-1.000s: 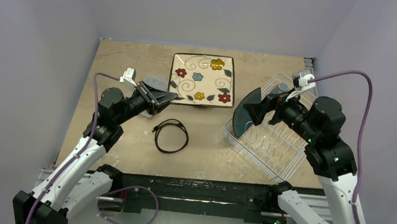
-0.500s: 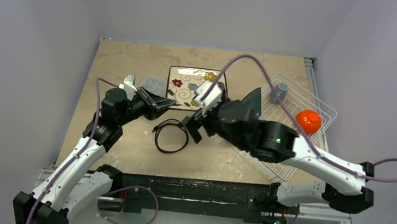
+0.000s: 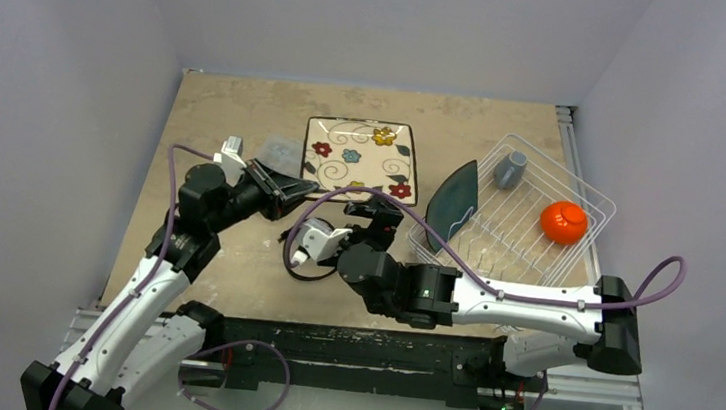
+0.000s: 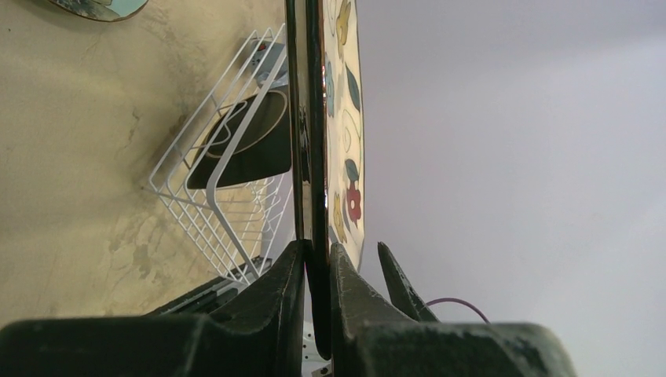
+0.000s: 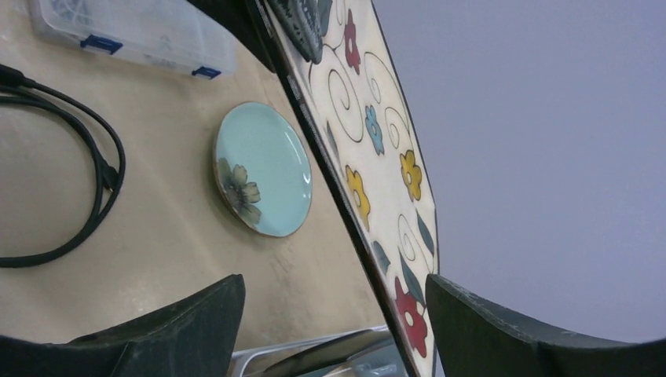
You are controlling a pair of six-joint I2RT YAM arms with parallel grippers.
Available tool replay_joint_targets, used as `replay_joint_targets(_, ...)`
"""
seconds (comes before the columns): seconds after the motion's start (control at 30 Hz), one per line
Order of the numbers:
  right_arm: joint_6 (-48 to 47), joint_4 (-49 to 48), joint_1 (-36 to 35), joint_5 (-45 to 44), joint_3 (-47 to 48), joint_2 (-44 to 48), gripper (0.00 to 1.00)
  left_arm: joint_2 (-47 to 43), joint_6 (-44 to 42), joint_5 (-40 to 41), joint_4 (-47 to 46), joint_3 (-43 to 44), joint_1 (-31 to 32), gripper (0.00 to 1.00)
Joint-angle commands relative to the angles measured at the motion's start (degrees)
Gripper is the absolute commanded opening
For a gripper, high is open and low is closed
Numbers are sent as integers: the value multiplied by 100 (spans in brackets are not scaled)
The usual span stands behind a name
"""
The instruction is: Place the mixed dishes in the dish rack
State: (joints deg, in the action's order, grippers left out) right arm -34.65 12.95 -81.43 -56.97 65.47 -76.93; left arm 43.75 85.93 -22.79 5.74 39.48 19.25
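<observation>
We are seeing the left gripper [image 4: 316,263] clamping the flowered plate [image 3: 359,154] by its rim, tilted off the table [image 3: 227,112] left of the rack [image 3: 535,257]; the right gripper [image 5: 334,287] is gaping wide astride the plate's edge, gripping nothing

left gripper [image 4: 316,263] pinching edge of patterned plate [image 4: 345,157], seen edge-on; behind it dish rack [image 4: 228,243] with dark teal plate [image 4: 251,149] inside.

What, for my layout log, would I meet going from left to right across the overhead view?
clear plastic box → patterned square plate → dark teal plate → grey-blue mug → orange bowl
</observation>
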Motion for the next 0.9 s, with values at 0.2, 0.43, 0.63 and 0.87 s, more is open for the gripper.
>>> replay_joint_targets(0.2, -3017, -3911, 124, -179, -929, -108, 76, -520, 161, -358, -1476, 484, -50, 0)
replay_joint_targets(0.43, -3243, -4180, 414, -125, -784, -410, 67, -591, 107, -410, -1368, 472, -53, 0)
replay_joint_targets(0.63, -3340, -4265, 487, -60, -708, -512, 40, -630, 108, -448, -1340, 478, -55, 0)
replay_joint_targets(0.87, -3311, -4119, 486, -141, -348, -758, 0, -717, 123, -412, -893, 553, -52, 0)
